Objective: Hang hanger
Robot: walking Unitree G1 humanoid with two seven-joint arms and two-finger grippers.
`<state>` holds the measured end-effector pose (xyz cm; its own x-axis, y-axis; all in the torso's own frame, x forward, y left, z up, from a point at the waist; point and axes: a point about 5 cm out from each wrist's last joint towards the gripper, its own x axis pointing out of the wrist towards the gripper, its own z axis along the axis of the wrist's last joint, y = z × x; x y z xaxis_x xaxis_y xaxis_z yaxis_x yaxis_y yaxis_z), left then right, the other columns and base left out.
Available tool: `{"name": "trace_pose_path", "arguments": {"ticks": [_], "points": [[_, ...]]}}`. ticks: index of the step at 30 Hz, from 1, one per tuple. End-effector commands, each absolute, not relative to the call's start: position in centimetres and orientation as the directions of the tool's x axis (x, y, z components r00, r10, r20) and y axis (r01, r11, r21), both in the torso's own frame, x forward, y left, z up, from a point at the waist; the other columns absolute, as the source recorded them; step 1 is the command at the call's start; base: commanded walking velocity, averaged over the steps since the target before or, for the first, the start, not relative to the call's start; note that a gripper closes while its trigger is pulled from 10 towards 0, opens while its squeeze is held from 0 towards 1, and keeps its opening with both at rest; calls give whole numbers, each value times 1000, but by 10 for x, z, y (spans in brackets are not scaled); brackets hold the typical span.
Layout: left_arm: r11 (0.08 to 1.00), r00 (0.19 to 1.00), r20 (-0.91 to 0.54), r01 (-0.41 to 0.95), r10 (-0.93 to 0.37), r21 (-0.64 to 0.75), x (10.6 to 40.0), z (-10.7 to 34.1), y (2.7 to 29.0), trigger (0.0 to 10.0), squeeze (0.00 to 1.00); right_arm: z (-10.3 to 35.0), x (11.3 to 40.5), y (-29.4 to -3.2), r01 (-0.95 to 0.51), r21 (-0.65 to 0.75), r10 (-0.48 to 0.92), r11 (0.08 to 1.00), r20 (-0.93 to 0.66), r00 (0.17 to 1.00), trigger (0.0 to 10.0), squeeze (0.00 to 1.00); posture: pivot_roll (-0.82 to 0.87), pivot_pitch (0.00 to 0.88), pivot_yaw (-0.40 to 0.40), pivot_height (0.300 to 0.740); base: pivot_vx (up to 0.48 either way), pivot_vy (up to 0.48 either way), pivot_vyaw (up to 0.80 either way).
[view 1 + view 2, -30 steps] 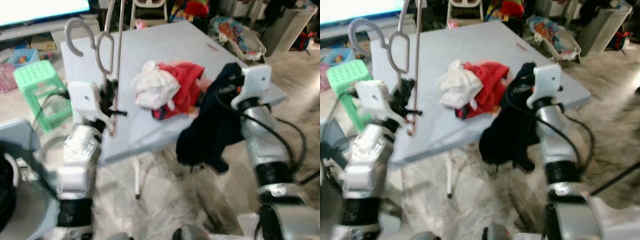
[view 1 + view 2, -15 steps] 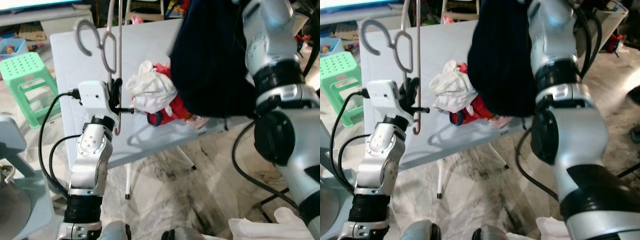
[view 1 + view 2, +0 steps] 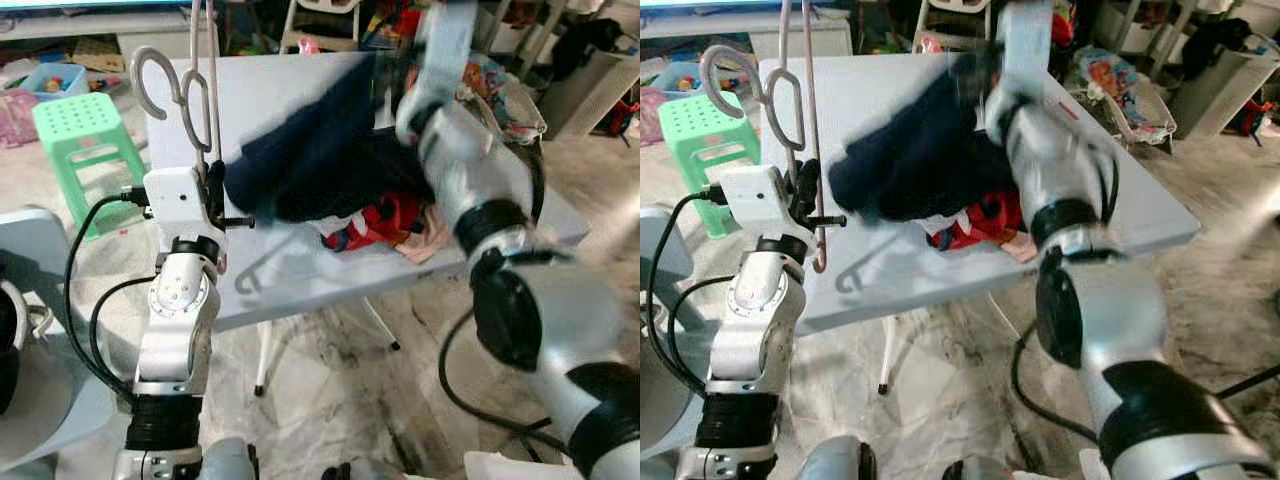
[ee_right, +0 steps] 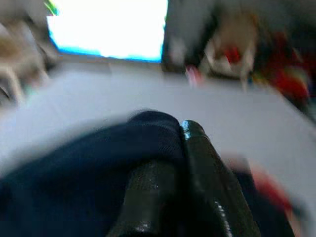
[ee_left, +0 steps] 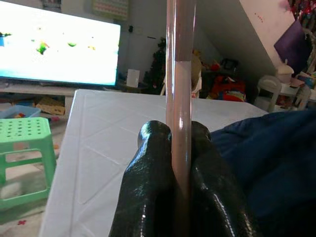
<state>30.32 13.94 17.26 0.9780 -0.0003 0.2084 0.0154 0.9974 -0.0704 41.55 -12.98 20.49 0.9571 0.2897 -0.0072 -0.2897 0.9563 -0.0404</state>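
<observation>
Nearest the robot, the left gripper (image 3: 222,205) is raised at chest height in front of the near edge of the surface (image 3: 300,80), its jaws closed tight on the thin rod of the hanger (image 3: 212,110). The left wrist view shows the two black fingers (image 5: 148,182) pressed against the rod from either side, so the frame stands nearly upright with its grey hook (image 3: 150,75) out to the left and its small curled end hanging just below the grip. Holding it low on the wire this way keeps the upper part free, which looks meant to let cloth be fed onto it. Further in, the right gripper (image 4: 180,148) is swung across over the surface, blurred with motion, its jaws clamped on a fold of the dark navy garment (image 3: 300,160). The cloth trails towards the hanger, its near edge just beside the left gripper, likely being brought over to be draped on. Beneath it on the surface lies a red garment (image 3: 385,220). Beyond, to the left, stands a green stool (image 3: 75,120).
</observation>
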Motion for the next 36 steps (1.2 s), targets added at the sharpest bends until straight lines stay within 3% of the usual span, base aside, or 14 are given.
{"name": "trace_pose_path", "arguments": {"ticks": [1, 6, 9, 10, 13, 15, 19, 25, 31, 32, 33, 34, 35, 36], "points": [[998, 974, 225, 24, -9, -65, 302, 176, 135, 10000, 0, 205, 417, -152, -202, -69, 199, 977, -42, 979, 10000, 1000, 40, 0, -100, 740, 0, 0, 0], [997, 976, 216, 49, -35, -62, 300, 175, 131, 10000, 0, 186, 410, -173, -176, -109, 166, 978, -100, 981, 10000, 1000, 36, 0, -94, 740, 0, 0, 0], [998, 983, 177, 50, -41, -43, 295, 165, 134, 10000, 0, 180, 401, -200, -116, -222, 106, 968, -53, 993, 10000, 1000, 28, 5, -70, 740, 0, 0, 0], [998, 986, 161, 57, -52, -25, 296, 161, 133, 10000, 0, 173, 394, -206, -183, -284, 174, 941, -58, 983, 10000, 1000, 28, 5, -62, 740, 0, 0, 0], [996, 984, 155, 90, -88, -8, 297, 160, 131, 10000, 0, 140, 368, -194, -494, -284, 455, 822, -195, 869, 10000, 1000, 31, 9, -41, 740, 0, 0, 0], [997, 987, 142, 80, -80, 4, 298, 159, 132, 10000, 0, 126, 345, -190, -606, -277, 561, 745, -231, 795, 10000, 1000, 32, 13, -36, 740, 0, 0, 0], [996, 988, 125, 87, -91, 36, 295, 156, 133, 10000, 0, 146, 334, -180, -620, -222, 627, 753, -44, 778, 10000, 1000, 51, 17, -35, 740, 0, 0, 0], [993, 991, 90, 91, -97, 72, 286, 145, 133, 10000, 0, 144, 312, -162, -597, -117, 605, 794, 63, 793, 10000, 1000, 46, 23, -33, 740, 0, 0, 0], [991, 988, 102, 106, -114, 85, 292, 150, 130, 10000, 0, 146, 313, -156, -561, -80, 566, 824, 77, 821, 10000, 1000, 47, 16, -29, 740, -306, 0, 0], [991, 988, 104, 104, -113, 87, 292, 150, 130, 10000, 0, 147, 313, -155, -559, -74, 564, 826, 84, 822, 10000, 804, 50, 13, -31, 740, -341, 0, 0], [991, 988, 107, 103, -112, 89, 293, 151, 130, 10000, 0, 151, 313, -152, -567, -67, 571, 821, 119, 813, 10000, 318, 51, 11, -30, 740, -341, 0, 0], [991, 987, 113, 103, -113, 89, 293, 153, 130, 10000, 0, 158, 311, -150, -572, -45, 571, 819, 172, 803, 10000, 106, 51, 11, -30, 740, -341, 0, 0], [991, 987, 115, 103, -113, 90, 294, 154, 130, 10000, 0, 160, 311, -149, -571, -43, 568, 820, 180, 803, 10000, 0, 53, 10, -29, 740, -341, 0, 0], [991, 987, 117, 103, -114, 90, 295, 155, 130, 10000, 0, 161, 312, -148, -568, -44, 566, 822, 183, 804, 10000, 0, 51, 15, -28, 740, -345, 0, 0]]}}
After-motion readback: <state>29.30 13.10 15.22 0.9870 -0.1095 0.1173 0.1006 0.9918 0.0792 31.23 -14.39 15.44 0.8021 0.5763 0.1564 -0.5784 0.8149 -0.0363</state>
